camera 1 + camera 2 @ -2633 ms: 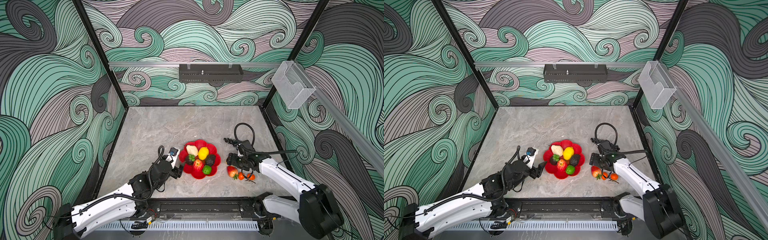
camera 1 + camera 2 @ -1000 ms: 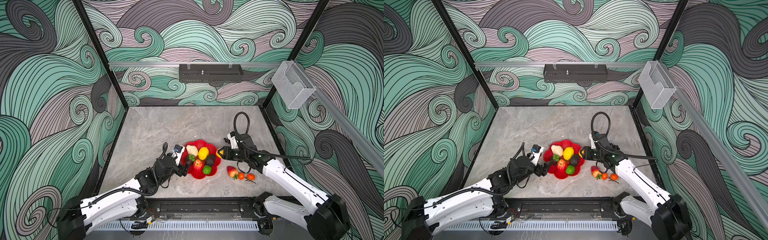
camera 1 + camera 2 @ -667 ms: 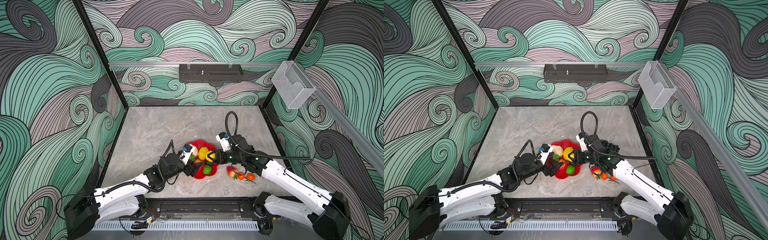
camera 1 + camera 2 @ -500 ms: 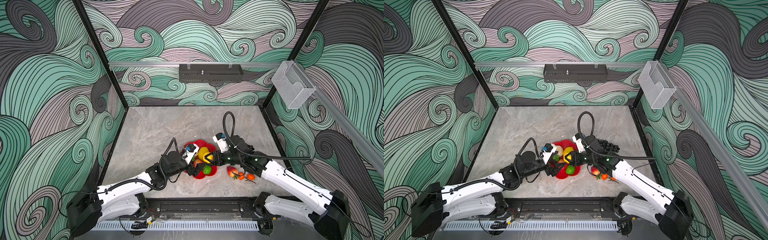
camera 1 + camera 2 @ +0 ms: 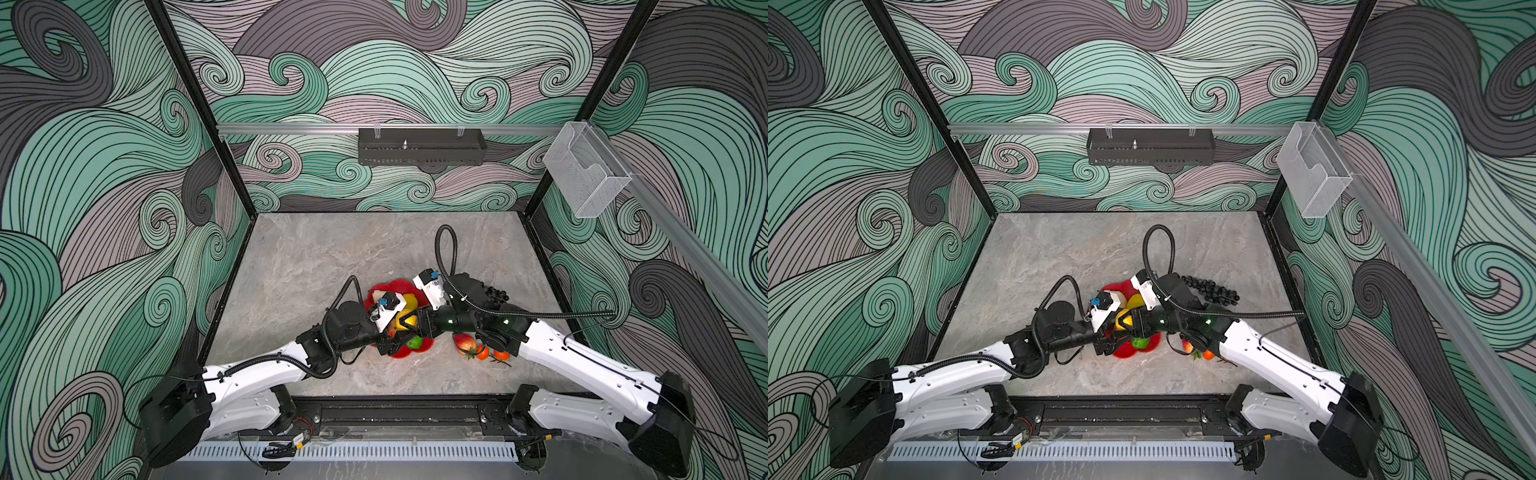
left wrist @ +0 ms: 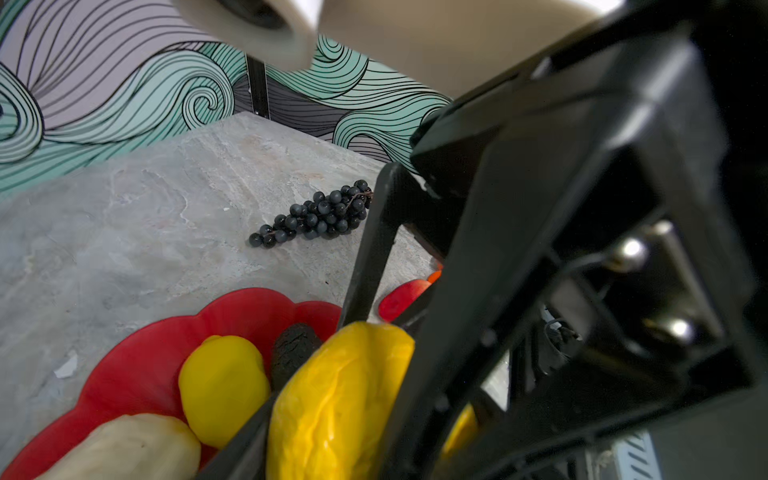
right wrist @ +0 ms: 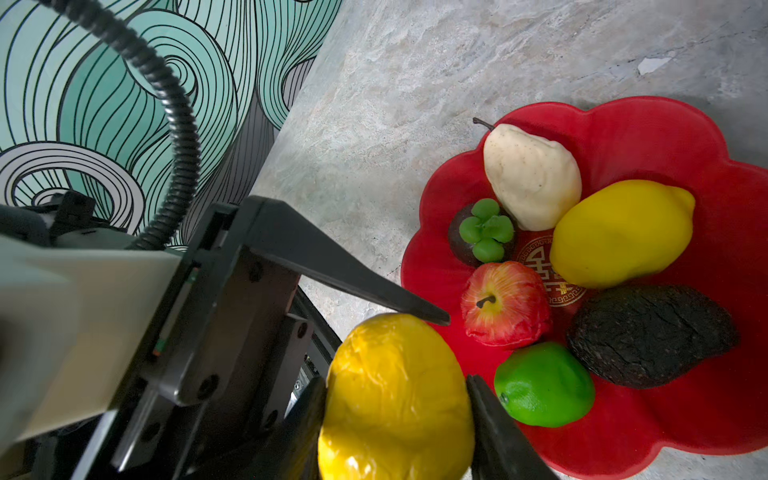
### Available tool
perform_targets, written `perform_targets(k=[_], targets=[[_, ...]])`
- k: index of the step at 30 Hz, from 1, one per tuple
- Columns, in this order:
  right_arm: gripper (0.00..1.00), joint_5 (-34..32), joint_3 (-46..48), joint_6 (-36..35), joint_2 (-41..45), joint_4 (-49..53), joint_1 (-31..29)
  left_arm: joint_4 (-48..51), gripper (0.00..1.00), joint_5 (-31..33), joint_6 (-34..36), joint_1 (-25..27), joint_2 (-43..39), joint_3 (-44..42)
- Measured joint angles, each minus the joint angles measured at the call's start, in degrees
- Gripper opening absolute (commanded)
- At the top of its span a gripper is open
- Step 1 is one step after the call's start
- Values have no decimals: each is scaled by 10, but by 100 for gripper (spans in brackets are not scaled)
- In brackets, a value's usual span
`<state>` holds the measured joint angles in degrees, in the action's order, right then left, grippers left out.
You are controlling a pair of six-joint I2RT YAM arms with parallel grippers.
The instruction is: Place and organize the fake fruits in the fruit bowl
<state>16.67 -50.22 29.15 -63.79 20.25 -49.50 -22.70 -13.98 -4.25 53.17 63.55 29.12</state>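
Fingers (image 7: 494, 419) on your right gripper (image 7: 397, 384) are clamped on the wrinkly yellow fruit (image 7: 390, 357) over the fruit bowl (image 5: 397, 286), lower centre in a top view. Your left gripper (image 5: 397, 336) touches it, grip unclear tbh.

Mostly gloss, some rough
fruit bowl (image 7: 623, 137) smooth glossy red plastic; avocado (image 7: 648, 332) rough, matt; yellow fruit (image 7: 395, 395) shiny, wrinkled

My left arm (image 5: 257, 370) and right arm (image 5: 582, 361) meet over the fruit bowl (image 5: 399, 286), blocking its middle; fruits (image 7: 623, 232) fill its middle. The upper table (image 5: 353, 249) lies open, save the grape bunch (image 5: 1210, 287) right of the bowl.
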Motion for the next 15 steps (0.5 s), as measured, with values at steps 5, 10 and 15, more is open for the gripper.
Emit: perform_targets(k=[5, 10, 15], targets=[[52, -2, -3, 2, -2, 2, -1, 5, 50, 0, 15, -2, 0, 1], [66, -9, -5, 3, -2, 0, -1, 4, 48, 7, 8, -2, 0, 1], [82, -49, -6, -2, 5, 3, -4, 3, 48, 37, -25, -1, 0, 1]])
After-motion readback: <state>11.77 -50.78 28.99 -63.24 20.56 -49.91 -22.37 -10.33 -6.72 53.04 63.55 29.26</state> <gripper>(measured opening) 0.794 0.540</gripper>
